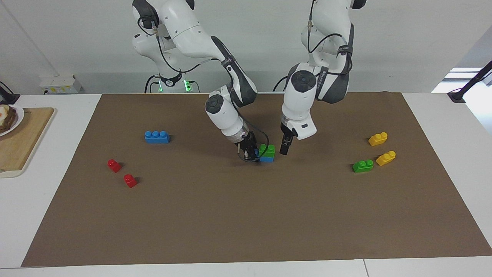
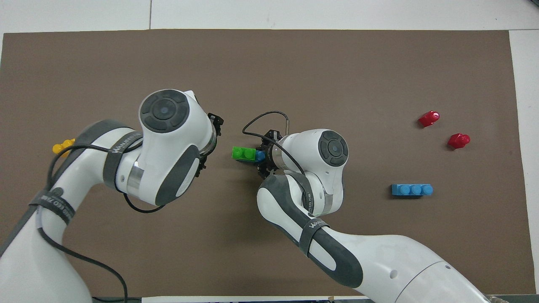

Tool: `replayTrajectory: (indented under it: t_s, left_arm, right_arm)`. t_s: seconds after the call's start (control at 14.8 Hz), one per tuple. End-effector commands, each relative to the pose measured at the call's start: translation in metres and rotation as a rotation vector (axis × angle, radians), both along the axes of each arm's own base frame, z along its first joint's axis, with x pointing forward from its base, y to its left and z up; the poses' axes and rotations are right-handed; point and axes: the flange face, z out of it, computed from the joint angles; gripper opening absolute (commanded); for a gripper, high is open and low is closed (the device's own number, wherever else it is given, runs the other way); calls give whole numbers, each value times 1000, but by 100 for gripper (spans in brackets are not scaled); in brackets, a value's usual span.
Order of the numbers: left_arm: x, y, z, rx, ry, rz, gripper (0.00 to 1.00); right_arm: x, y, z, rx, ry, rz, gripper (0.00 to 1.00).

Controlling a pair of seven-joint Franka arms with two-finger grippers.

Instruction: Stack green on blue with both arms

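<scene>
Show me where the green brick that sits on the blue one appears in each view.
Facing view: stacked green brick at mat centre, on the blue brick, beside the right gripper.
Overhead view: stacked green brick at mat centre, by the right arm's wrist.
Shared landmark: the loose blue brick toward the right arm's end.

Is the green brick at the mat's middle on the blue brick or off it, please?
On: the green brick sits atop the blue brick.

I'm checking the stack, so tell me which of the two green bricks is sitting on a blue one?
The green brick mid-mat, beside the right gripper, sits on a blue brick. The other green brick lies bare on the mat by the yellow bricks.
</scene>
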Motion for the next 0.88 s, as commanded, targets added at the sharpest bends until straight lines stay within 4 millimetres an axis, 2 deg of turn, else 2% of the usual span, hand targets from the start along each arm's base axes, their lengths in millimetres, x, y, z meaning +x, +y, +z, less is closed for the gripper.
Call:
replayTrajectory:
  t_s: [0.0, 0.2, 0.41, 0.68, 0.81]
  left_arm:
    - [3, 52, 39, 1, -7, -84, 100]
    - [10, 97, 69, -9, -28, -217, 100]
    - [12, 156, 96, -16, -35, -366, 100]
    - [7, 210, 104, -27, 18, -650, 100]
    - [3, 234, 104, -44, 51, -809, 100]
  right_arm:
    - [3, -3, -1, 30, 7, -56, 77]
    - [7, -7, 8, 42, 9, -68, 83]
    - [21, -32, 38, 62, 3, -82, 91]
    - [45, -79, 100, 88, -35, -92, 98]
    - [54, -114, 125, 83, -71, -39, 98]
